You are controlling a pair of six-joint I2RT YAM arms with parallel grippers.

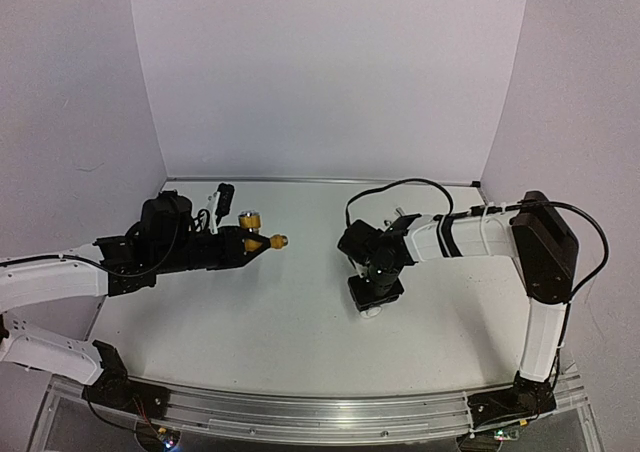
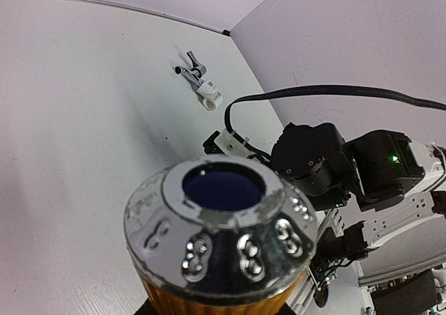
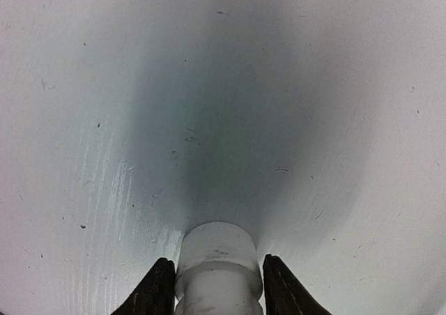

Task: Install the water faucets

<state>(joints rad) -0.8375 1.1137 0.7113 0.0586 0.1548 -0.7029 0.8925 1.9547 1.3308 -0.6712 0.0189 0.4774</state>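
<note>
Brass faucet (image 1: 265,240) pinched in L jaws, held off bench (image 1: 300,352); R jaws pinch white pipe fitting (image 3: 217,266) low over bench.

A white fitting (image 3: 217,259) sits at the bottom edge of the frame, caught between the two dark fingertips (image 3: 159,290) of the right gripper (image 3: 219,280), one pressed to each side of it, its rounded end pointing away from the camera. Beyond the fitting stretches a scuffed, speckled white table (image 3: 348,85), with a soft grey shadow spreading just above the fitting.
</note>
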